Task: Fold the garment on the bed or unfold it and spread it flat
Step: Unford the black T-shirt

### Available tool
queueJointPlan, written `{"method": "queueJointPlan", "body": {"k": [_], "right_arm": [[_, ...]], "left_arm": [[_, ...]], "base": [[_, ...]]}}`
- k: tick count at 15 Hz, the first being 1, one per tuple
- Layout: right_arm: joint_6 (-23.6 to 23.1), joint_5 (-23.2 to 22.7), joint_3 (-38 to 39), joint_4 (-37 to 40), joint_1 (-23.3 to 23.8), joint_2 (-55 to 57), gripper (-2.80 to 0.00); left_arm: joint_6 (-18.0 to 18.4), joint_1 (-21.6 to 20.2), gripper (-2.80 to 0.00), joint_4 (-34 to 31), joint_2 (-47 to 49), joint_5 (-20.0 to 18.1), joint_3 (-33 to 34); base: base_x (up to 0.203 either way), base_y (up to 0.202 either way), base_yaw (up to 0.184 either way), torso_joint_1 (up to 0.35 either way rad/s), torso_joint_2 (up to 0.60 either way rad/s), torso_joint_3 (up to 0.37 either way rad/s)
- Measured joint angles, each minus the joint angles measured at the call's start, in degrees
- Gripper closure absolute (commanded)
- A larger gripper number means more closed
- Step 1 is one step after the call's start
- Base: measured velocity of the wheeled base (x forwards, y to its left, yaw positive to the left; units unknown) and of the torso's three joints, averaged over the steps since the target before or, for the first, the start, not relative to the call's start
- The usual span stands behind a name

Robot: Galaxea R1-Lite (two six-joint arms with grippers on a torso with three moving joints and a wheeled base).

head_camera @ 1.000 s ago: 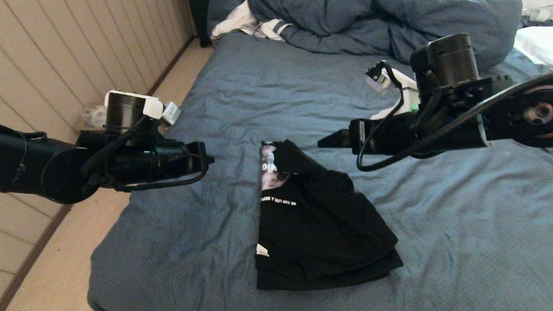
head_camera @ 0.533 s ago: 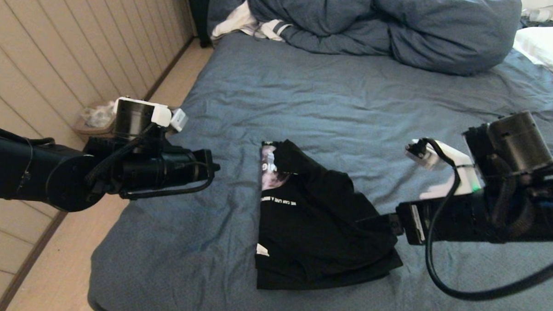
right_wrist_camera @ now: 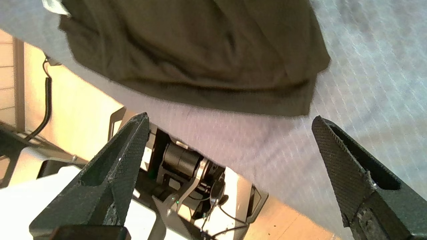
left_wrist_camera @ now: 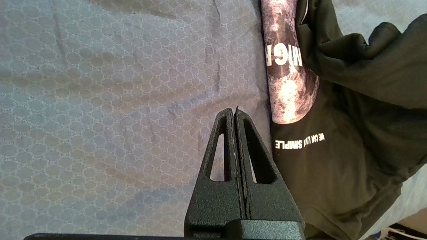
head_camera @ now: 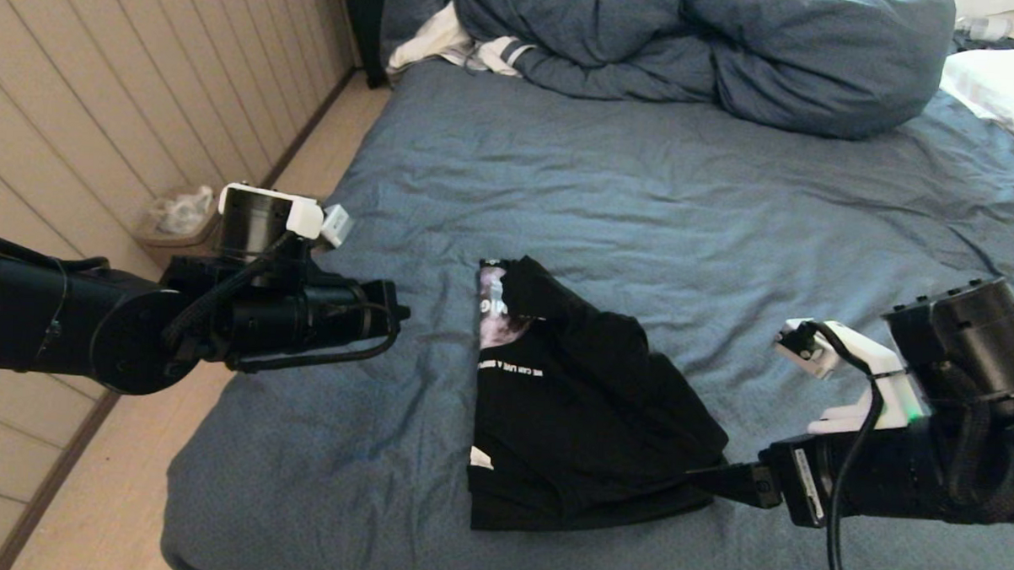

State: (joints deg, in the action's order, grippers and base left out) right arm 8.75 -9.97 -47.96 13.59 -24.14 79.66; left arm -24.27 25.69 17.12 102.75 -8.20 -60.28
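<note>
The garment (head_camera: 578, 414), a black T-shirt, lies bunched and partly folded in the middle of the bed (head_camera: 645, 197), with a strip of its moon graphic (head_camera: 493, 314) and white lettering showing along its left edge. My left gripper (head_camera: 401, 312) hovers left of the shirt, shut and holding nothing. In the left wrist view its fingertips (left_wrist_camera: 235, 111) sit over bare sheet beside the moon print (left_wrist_camera: 290, 83). My right gripper (head_camera: 703, 479) is low at the shirt's near right corner, open. The right wrist view shows the gripper (right_wrist_camera: 230, 116) with its jaws wide apart over sheet, just short of the shirt's hem (right_wrist_camera: 200, 50).
A bunched blue-grey duvet (head_camera: 692, 47) and a white striped cloth (head_camera: 456, 47) lie at the head of the bed. A white pillow (head_camera: 1003, 91) is at the far right. The panelled wall (head_camera: 100, 94) and floor run along the left. The robot base (right_wrist_camera: 186, 186) stands below the bed's near edge.
My right arm has dropped from high over the far right of the shirt to low at its near right corner. The left gripper has crept slightly toward the shirt.
</note>
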Motion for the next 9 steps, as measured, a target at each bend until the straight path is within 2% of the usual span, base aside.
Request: {"method": "queueJointPlan", "body": {"k": [4, 9], "right_arm": [[0.1, -0.2, 1.1, -8.2, -0.1, 5.3, -2.80], [0.0, -0.2, 0.7, -9.5, -0.1, 9.8, -2.80]], "left_arm": [[0.0, 0.0, 0.00, 0.0, 0.0, 0.1, 0.0], [0.0, 0.0, 0.00, 0.0, 0.1, 0.0, 0.0]], "base": [[0.000, 0.000, 0.000, 0.000, 0.00, 0.000], [0.000, 0.000, 0.000, 0.000, 0.00, 0.000]]}}
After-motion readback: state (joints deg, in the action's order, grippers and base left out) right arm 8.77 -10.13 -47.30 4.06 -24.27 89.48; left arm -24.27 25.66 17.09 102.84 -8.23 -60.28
